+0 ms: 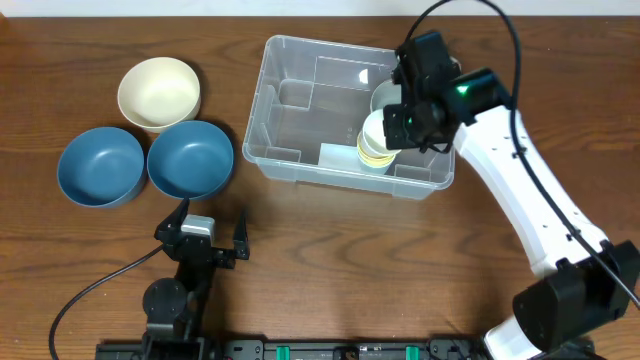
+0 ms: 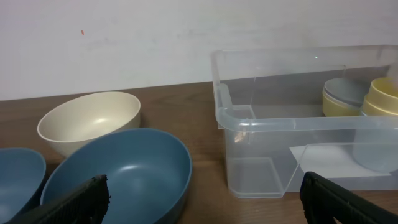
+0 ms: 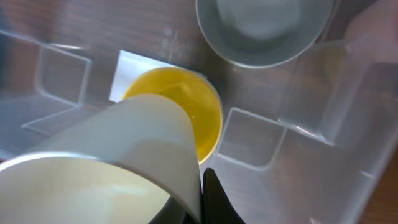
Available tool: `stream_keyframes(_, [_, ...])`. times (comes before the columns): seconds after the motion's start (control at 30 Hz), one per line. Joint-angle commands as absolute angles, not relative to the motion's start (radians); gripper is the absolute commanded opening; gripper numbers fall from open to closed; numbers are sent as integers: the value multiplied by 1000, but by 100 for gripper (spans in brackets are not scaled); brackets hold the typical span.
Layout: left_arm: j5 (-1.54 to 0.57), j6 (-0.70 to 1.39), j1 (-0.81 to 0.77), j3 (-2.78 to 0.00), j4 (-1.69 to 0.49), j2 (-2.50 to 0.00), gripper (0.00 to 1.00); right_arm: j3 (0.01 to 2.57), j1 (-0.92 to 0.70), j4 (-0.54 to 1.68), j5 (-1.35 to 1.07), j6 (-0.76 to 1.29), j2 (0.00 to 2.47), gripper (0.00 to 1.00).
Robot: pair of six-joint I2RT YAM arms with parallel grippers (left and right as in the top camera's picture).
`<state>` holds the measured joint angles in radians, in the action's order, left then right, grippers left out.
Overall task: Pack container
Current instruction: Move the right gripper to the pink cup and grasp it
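Right tool hangs over the right end of the large clear rectangular plastic container, which stands in the upper middle of the overhead frame on the brown wooden tabletop. It pinches the wall of a pale cream plastic cup; one dark finger shows at the cup's rim at the bottom of the right wrist frame. Directly under this cup, a yellow plastic cup stands on the container floor, and a round grey bowl sits beside it, toward the top of that frame.

The step in hand seems to be nesting the cream cup into the yellow one. To do it well, the cream cup should be centred over the yellow mouth and kept upright, then lowered straight. Letting go should wait until it sits inside, so that it cannot tip against the moulded ridge.

Left tool is spread and holds nothing, in the lower left near two round blue bowls and a cream bowl.
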<state>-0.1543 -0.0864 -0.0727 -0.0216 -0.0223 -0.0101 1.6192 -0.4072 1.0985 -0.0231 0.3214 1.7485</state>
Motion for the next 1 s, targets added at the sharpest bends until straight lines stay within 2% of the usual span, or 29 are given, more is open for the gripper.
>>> stream_keyframes(0.0, [-172,-96,-68,-4,-56,-4,98,1563,-413,1057,-7,336,1753,4])
stream_keyframes(0.03, [-172,-96,-67,-4,-56,-4,98,1550,-413,1044,-7,336,1753,7])
stream_keyframes(0.07, [-172,-96,-68,-4,-56,-4,98,1540,-413,1033,-7,336,1753,16])
stream_keyframes(0.13, [-172,-96,-68,-4,-56,-4,98,1524,-411,1007,-7,326,1753,56])
stream_keyframes(0.2, [-172,-96,-68,-4,-56,-4,98,1524,-411,987,-7,305,1753,73])
stream_keyframes(0.23, [-172,-96,-68,-4,-56,-4,98,1526,-411,981,-7,297,1752,77])
stream_keyframes(0.33, [-172,-96,-68,-4,-56,-4,98,1561,-403,985,-6,289,1752,83])
stream_keyframes(0.43, [-172,-96,-68,-4,-56,-4,98,1629,-386,1013,-4,290,1742,85])
stream_keyframes(0.63, [-172,-96,-67,-4,-56,-4,98,1742,-288,1078,23,314,1717,83])
stream_keyframes(0.97, [-172,-96,-68,-4,-56,-4,98,1697,-20,1089,19,355,1723,80])
